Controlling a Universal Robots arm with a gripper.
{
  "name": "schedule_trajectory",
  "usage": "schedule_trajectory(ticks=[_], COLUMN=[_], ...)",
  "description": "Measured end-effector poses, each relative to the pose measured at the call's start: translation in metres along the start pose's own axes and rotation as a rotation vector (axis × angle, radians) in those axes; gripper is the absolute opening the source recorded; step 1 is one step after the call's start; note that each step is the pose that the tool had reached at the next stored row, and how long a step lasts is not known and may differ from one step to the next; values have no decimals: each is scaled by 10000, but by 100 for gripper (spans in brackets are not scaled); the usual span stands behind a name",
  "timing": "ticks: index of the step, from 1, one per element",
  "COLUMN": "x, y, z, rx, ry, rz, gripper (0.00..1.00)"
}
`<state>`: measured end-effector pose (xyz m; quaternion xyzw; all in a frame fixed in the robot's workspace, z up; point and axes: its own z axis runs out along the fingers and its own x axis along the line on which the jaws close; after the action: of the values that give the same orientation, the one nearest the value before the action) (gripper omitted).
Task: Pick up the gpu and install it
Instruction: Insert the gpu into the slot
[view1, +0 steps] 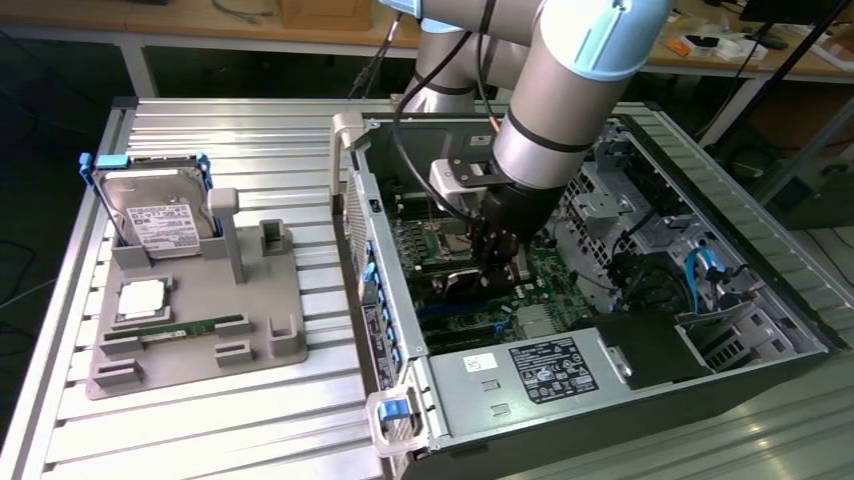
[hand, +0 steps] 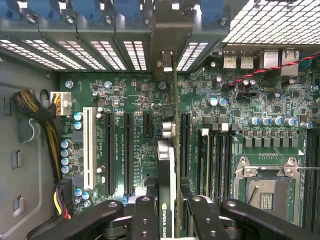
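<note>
My gripper (view1: 489, 262) is down inside the open computer case (view1: 400, 400), above the green motherboard (view1: 550, 268). It is shut on the gpu (view1: 467, 281), a thin dark card held upright. In the wrist view the gpu (hand: 166, 155) shows edge-on between the black fingers (hand: 145, 216). It stands along the motherboard (hand: 125, 95) between two long black slots (hand: 184, 145), and its metal end bracket (hand: 167, 30) reaches the rear slot openings of the case. I cannot tell whether the card's lower edge is seated in a slot.
On the exterior view's left, a grey holder (view1: 274, 345) carries a silver hard drive (view1: 158, 215), a processor chip (view1: 143, 300) and a green memory stick (view1: 194, 327). Inside the case are the power supply (view1: 534, 368), a white slot (hand: 90, 150), the processor socket (hand: 267, 192) and cable bundles (hand: 35, 107).
</note>
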<state>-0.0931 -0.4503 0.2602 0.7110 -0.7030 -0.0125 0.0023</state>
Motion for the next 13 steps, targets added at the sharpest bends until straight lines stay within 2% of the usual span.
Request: schedule_trajectory(ticks=[11, 13], x=[0, 0], y=[2, 16], z=[-20, -21], rx=[1, 31], ry=[1, 5], rz=[-1, -2], gripper=[27, 27])
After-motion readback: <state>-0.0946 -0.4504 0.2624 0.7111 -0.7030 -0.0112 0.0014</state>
